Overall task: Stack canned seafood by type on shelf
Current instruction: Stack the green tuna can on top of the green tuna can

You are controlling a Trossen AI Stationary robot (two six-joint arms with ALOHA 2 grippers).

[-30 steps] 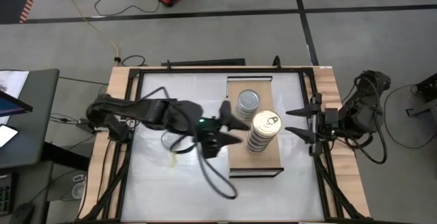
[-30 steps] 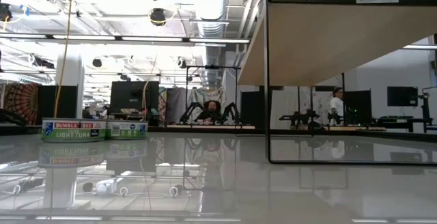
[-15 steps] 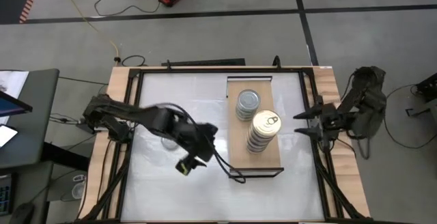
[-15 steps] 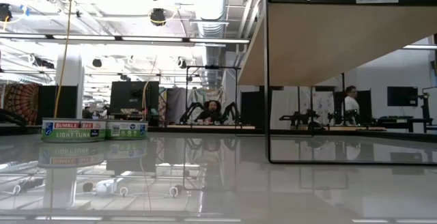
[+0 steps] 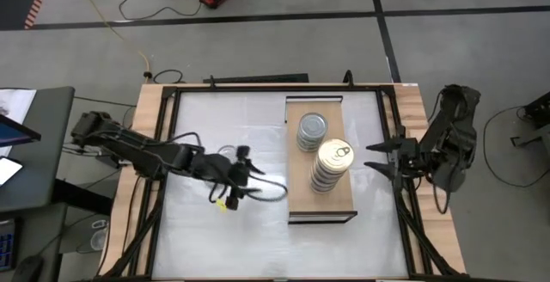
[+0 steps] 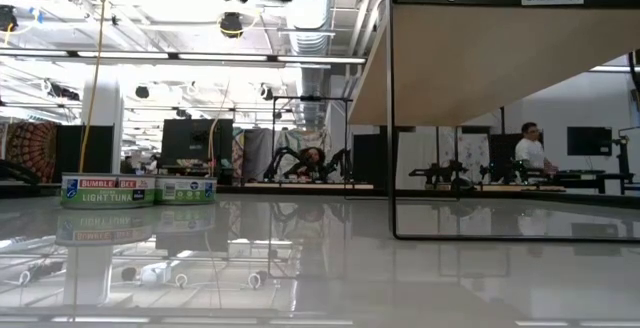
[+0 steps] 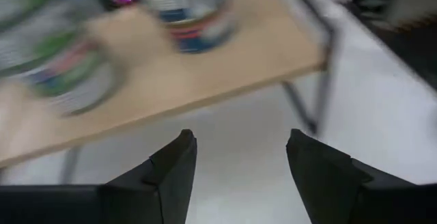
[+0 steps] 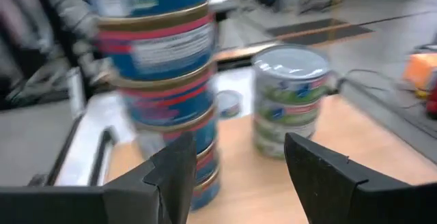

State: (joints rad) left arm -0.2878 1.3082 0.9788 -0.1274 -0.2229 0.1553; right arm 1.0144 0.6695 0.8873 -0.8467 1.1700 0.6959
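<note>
The left gripper [image 5: 245,172] is hovering over the white table [image 5: 232,230] beside the shelf [image 5: 339,198], its fingers [image 7: 174,166] spread apart with nothing between them. The right gripper [image 5: 375,156] is waiting at the shelf's far side, jaws also parted and empty. On the wooden shelf, a tall stack of blue-labelled tins [image 5: 331,163] (gold lid on top) is standing next to a shorter stack of silver-lidded tins [image 5: 312,131]. Two more tins [image 6: 135,189] are sitting on the table.
</note>
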